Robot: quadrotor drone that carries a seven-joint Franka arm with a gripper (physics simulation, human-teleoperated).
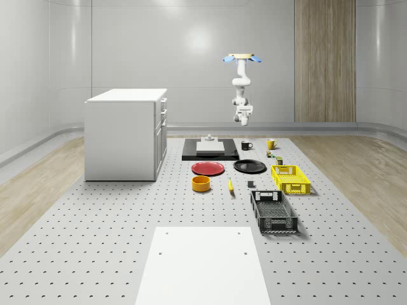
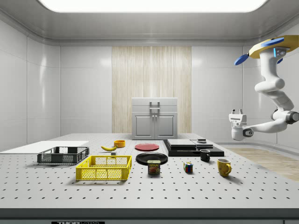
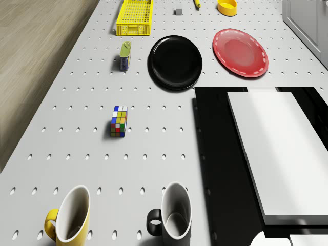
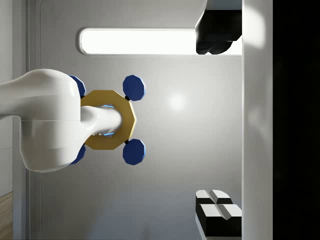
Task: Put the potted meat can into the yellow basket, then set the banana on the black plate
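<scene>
Gripper [image 2: 238, 112] fingers stood apart, empty, pointing upward, high beside the hovering drone [image 2: 274, 46]. Potted meat can [image 2: 153, 166] sat upright just beside the yellow basket [image 2: 105, 168]. Likely rigid, light, smooth metal; grasp across its flat sides.

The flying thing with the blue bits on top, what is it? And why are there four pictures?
It is a drone with a white robot arm hanging under it, ending in a gripper that holds nothing. It hovers high above the far end of the table, near two mugs. Two pictures come from cameras in the room, one from the drone looking down, one from the arm's wrist looking up at the drone. On the table lie a potted meat can, a yellow basket, a banana and a black plate.
</scene>
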